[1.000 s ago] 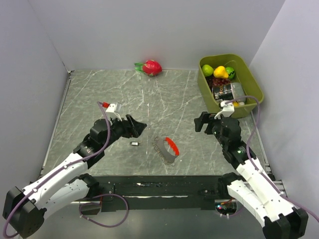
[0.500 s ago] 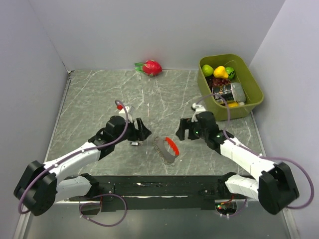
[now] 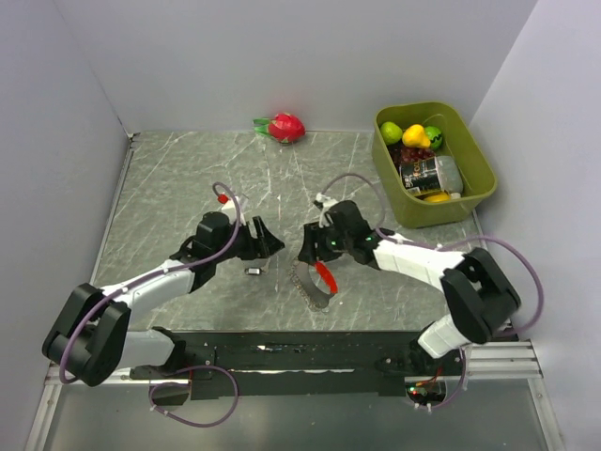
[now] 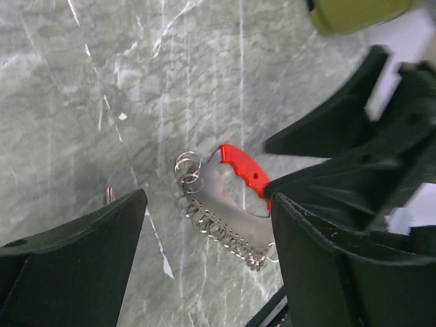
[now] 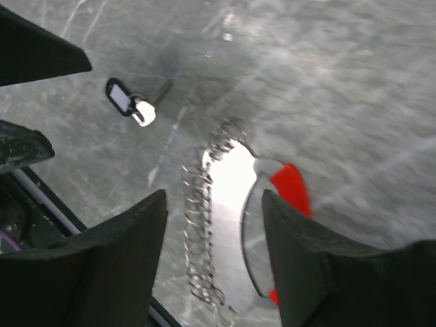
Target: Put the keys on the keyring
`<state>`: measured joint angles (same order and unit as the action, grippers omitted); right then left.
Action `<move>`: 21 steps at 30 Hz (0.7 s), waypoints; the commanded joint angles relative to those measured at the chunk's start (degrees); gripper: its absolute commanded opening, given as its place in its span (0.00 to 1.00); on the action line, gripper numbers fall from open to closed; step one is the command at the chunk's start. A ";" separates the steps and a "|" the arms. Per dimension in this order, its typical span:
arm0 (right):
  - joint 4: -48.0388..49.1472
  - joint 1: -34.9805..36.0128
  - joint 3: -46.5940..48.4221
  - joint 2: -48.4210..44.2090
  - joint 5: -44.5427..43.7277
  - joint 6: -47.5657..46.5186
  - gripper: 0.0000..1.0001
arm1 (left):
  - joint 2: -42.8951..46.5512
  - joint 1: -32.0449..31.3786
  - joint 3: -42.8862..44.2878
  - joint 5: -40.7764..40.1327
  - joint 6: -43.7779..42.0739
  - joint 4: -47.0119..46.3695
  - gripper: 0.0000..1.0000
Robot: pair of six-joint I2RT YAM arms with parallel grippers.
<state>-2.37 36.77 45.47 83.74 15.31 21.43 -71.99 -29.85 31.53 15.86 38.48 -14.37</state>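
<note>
I see the left gripper point(image 3: 266, 240) and right gripper point(image 3: 307, 246), jaws spread and empty, near the keyring point(image 3: 319, 279), the key point(image 3: 253, 271) lying apart on its left.

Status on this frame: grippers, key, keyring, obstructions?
Left gripper open, empty. Right gripper open, above keyring. Key loose, off the ring, near left jaws. No obstruction seen.

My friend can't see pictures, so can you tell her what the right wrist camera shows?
A keyring with a red grip and a row of silvery rings lies on a grey marble table, framed by the right gripper's open jaws. A small key with a dark tag lies apart from it at upper left.
</note>
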 commanded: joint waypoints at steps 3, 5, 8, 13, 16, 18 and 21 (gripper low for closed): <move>2.73 1.81 7.87 9.05 4.37 1.60 0.61 | 0.53 6.28 -3.05 10.41 3.44 -9.53 0.80; 3.16 1.98 8.75 10.12 4.64 1.86 0.61 | 1.05 9.62 -3.92 14.35 5.11 -12.24 0.80; 2.72 2.34 10.24 11.96 4.73 1.86 0.56 | 1.85 14.53 -6.56 18.76 8.27 -16.47 0.80; 2.64 2.69 11.65 14.51 5.43 2.21 0.47 | 2.46 18.59 -7.97 23.25 8.46 -17.98 0.80; 2.64 3.13 12.01 15.57 5.43 2.65 0.42 | 2.99 19.47 -7.80 23.52 7.93 -17.10 0.79; 0.79 3.48 12.27 16.10 4.99 2.56 0.41 | 3.08 19.65 -7.89 23.43 7.93 -17.01 0.80; -0.78 3.74 12.62 16.36 4.21 1.86 0.40 | 2.55 19.83 -7.97 23.96 8.37 -17.62 0.80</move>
<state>-1.30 39.79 55.66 99.31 20.12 23.59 -70.19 -10.46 23.42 37.08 46.04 -28.80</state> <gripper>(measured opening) 0.411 0.798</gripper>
